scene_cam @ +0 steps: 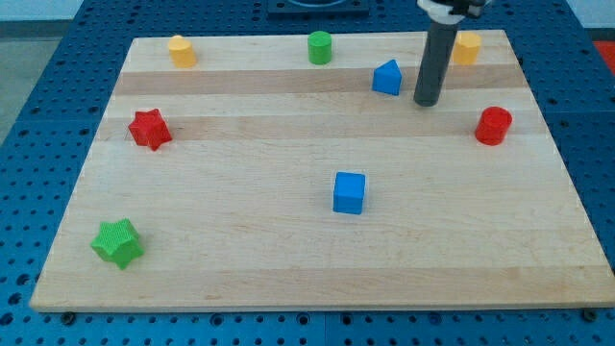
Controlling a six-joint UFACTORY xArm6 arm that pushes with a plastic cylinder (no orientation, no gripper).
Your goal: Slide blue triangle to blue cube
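The blue triangle [387,78] sits near the view's top, right of centre. The blue cube [349,192] lies in the middle of the board, well below the triangle and slightly to its left. My tip [426,101] rests on the board just right of the blue triangle and a little below it, with a small gap between them.
A yellow block [467,47] stands behind the rod at the top right. A red cylinder [494,126] is at the right, a green cylinder [320,47] and a yellow block [182,50] at the top, a red star [149,129] at the left, a green star [117,242] at the bottom left.
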